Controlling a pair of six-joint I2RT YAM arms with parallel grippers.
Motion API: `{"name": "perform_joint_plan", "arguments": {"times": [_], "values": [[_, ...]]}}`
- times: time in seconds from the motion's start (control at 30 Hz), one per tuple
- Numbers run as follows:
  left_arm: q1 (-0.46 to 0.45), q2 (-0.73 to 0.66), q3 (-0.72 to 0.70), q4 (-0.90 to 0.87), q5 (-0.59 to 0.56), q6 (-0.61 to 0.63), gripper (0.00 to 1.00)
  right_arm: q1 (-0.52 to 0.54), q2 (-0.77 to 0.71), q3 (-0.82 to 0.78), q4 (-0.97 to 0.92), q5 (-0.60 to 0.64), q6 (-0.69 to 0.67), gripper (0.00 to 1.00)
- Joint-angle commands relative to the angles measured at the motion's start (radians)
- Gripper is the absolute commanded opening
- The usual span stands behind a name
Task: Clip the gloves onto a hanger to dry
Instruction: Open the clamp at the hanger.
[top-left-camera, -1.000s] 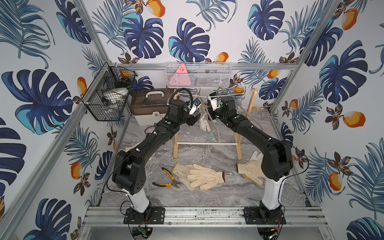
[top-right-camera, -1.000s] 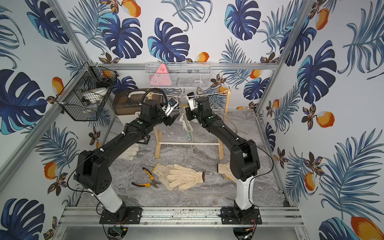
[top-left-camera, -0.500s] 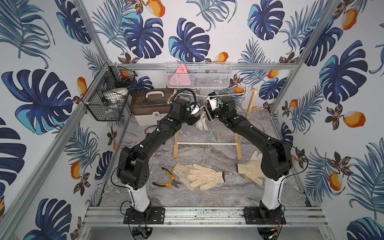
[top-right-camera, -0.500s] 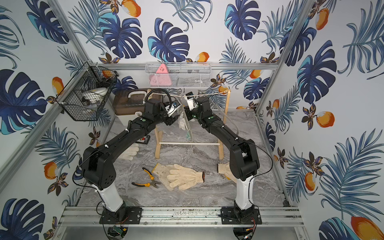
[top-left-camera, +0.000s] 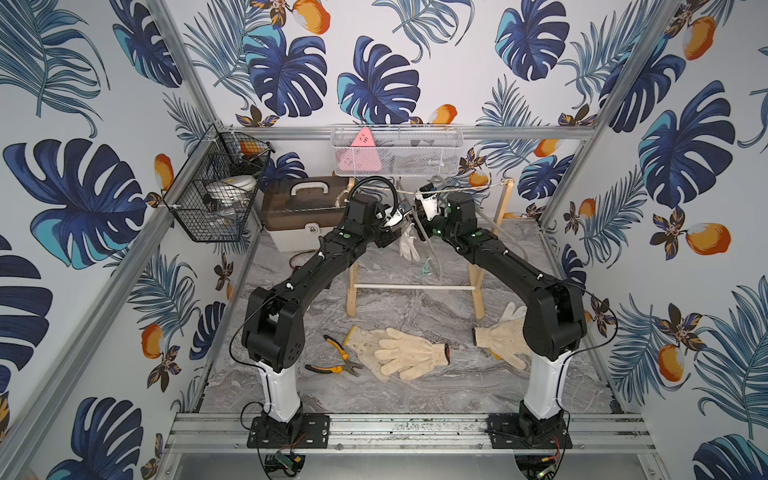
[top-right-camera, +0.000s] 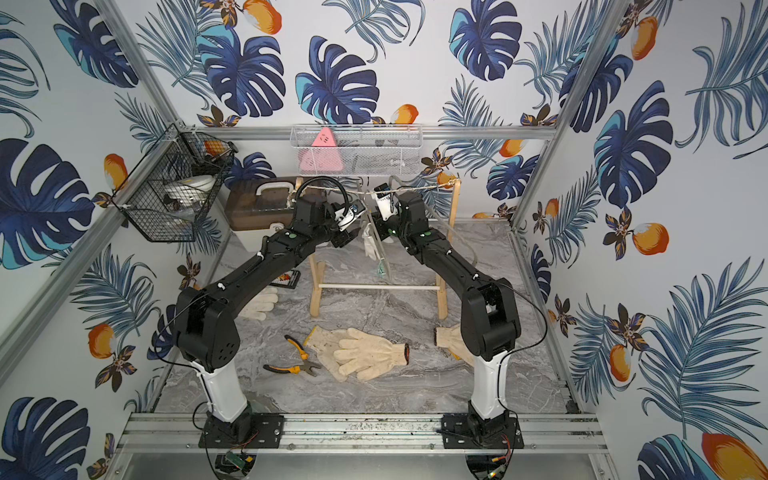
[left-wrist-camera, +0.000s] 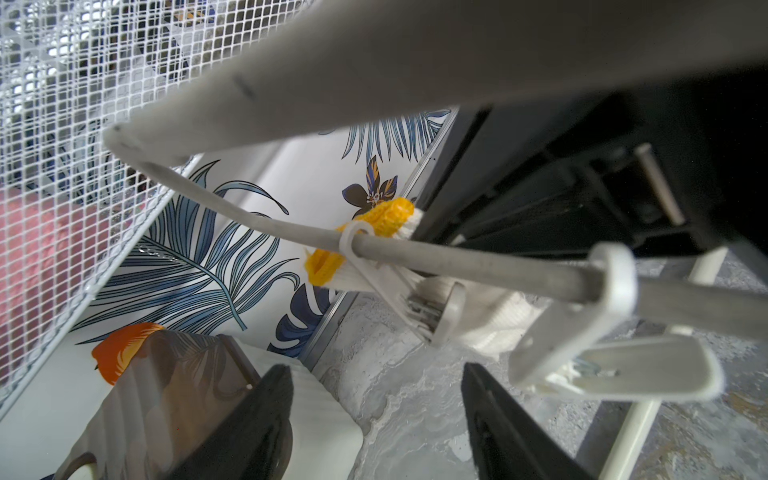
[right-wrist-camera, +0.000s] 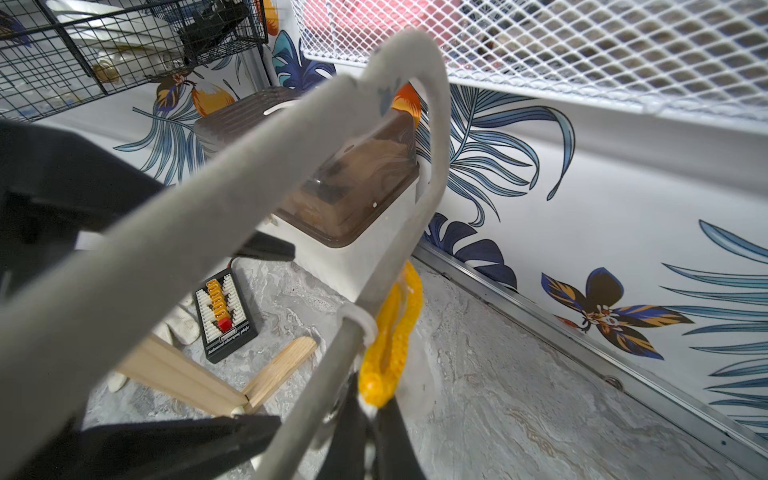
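A grey hanger (top-left-camera: 428, 232) hangs from a string on the wooden rack (top-left-camera: 353, 291). One of the gloves (top-left-camera: 409, 245), cream with a yellow cuff (left-wrist-camera: 386, 216), hangs from its bar (left-wrist-camera: 478, 262). A white clip (left-wrist-camera: 432, 307) appears to bite this glove just below the cuff. My right gripper (right-wrist-camera: 372, 411) is shut on the yellow cuff (right-wrist-camera: 390, 332). My left gripper (left-wrist-camera: 376, 386) stands open and empty just below the clip. A second clip (left-wrist-camera: 602, 332) on the bar holds nothing. More gloves (top-left-camera: 411, 351) (top-left-camera: 498, 336) (top-right-camera: 259, 301) lie on the table.
Orange-handled pliers (top-left-camera: 336, 361) lie beside the front gloves. A brown-lidded box (top-left-camera: 307, 208) stands at the back left, with a black connector board (right-wrist-camera: 224, 316) on the table near it. A black wire basket (top-left-camera: 216, 199) and a white mesh basket (top-left-camera: 399, 153) hang on the walls.
My left arm has drawn its elbow up and shifted slightly near the hanger. The right gripper and the hanging glove have stayed put.
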Motion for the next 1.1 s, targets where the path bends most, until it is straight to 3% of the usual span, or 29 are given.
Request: {"name": "perform_joint_plan", "arguments": {"times": [0.0, 0.5, 1.07], "values": [[0.002, 0.01, 0.014, -0.014, 0.037, 0.009, 0.71, 0.0, -0.001, 0.006, 0.036, -0.046, -0.014, 0.0], [0.006, 0.042, 0.018, -0.02, 0.151, -0.08, 0.65, -0.019, 0.008, 0.011, 0.038, -0.148, -0.012, 0.0], [0.036, 0.009, -0.046, -0.059, 0.278, -0.174, 0.45, -0.034, 0.002, 0.005, 0.022, -0.267, -0.011, 0.0]]}}
